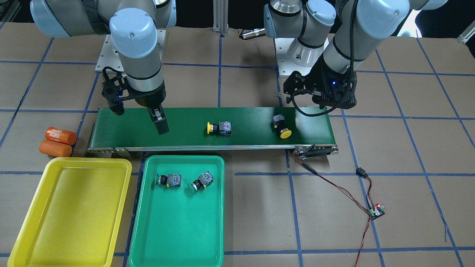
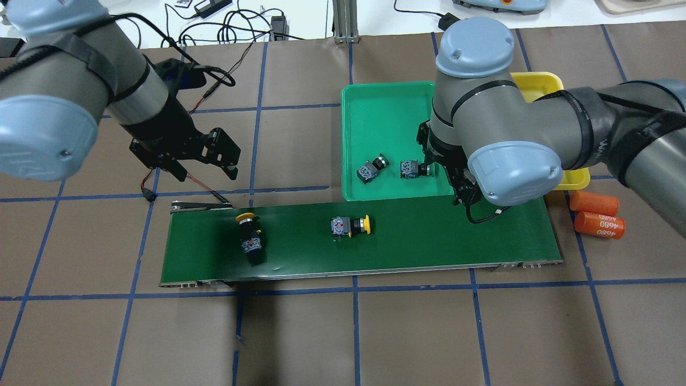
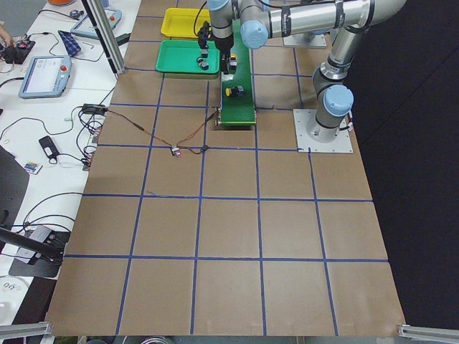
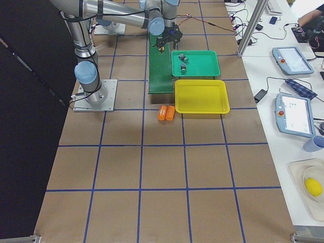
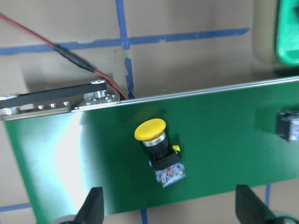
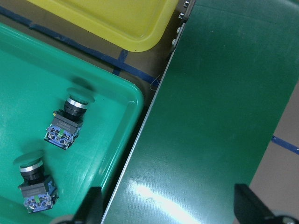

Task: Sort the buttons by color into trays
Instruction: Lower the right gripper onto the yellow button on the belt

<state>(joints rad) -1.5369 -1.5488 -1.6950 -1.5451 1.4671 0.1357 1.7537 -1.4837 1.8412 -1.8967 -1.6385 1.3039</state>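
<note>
Green buttons [image 1: 169,180] sit in the green tray [image 1: 178,230], yellow buttons [image 1: 219,128] on the belt [image 1: 185,122]. Left gripper [image 2: 205,172] and right gripper [image 1: 139,118] both spread wide, empty.

In the overhead view we see only two corners of the yellow tray [image 2: 541,83] behind the right arm [image 2: 482,112]. In the left wrist view a button [image 5: 288,130] is blurred and cut by the right edge. In the front view that tray and the green tray [image 1: 178,233] run off the bottom edge.

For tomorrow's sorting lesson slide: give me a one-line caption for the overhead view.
Sorting half done: both green buttons lie in the green tray, both yellow buttons on the belt.
</note>
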